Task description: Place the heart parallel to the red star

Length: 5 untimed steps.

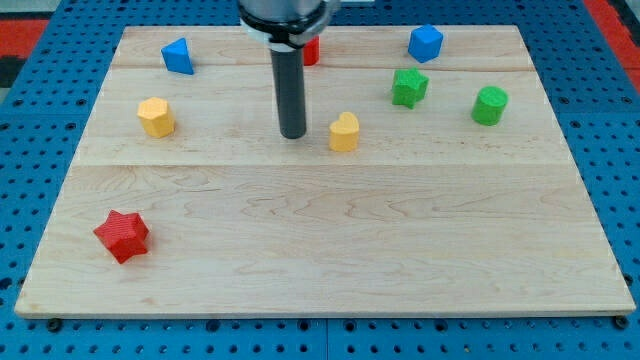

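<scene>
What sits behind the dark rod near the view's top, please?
A red block shows as a sliver at the rod's right edge; the rod covers the rest, so its shape cannot be told. My tip stands just left of the yellow heart.
</scene>
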Each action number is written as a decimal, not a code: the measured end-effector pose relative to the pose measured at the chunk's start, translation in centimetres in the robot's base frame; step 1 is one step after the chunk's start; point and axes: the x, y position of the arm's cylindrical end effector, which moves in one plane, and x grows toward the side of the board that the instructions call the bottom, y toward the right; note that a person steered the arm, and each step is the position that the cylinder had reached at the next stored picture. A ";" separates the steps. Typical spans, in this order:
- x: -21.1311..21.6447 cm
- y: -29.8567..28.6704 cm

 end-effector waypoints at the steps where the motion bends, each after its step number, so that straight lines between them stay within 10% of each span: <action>1: 0.9 1.4; 5: -1.2 5.1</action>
